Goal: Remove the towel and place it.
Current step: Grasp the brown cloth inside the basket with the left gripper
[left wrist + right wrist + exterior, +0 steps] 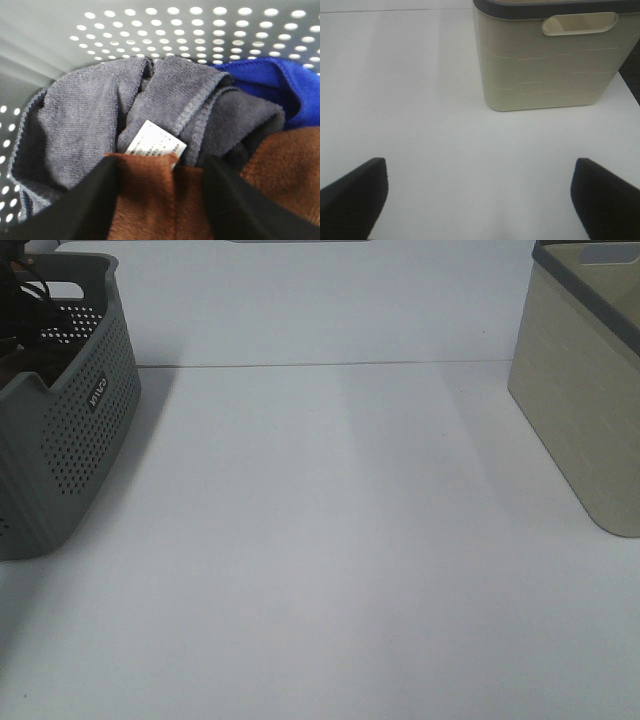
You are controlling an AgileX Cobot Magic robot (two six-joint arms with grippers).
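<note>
The towel point(280, 170), dark brown terry, lies in the grey perforated basket point(50, 30) on top of other cloths. A raised fold of it fills the gap between the black fingers point(85, 205) of my left gripper point(160, 167), which is closing on that fold. In the exterior high view the basket point(80, 440) stands at the far left, with only dark parts of the left arm point(20, 300) showing inside it; the towel is hidden there. My right gripper point(480, 200) hangs open over bare white table, holding nothing.
A grey cloth point(75, 120) with a white label point(155, 142) and a blue cloth point(270, 80) lie behind the towel in the basket. A beige bin point(585, 410) with a handle slot stands at the right point(545, 65). White table point(320, 540) spreads between basket and bin.
</note>
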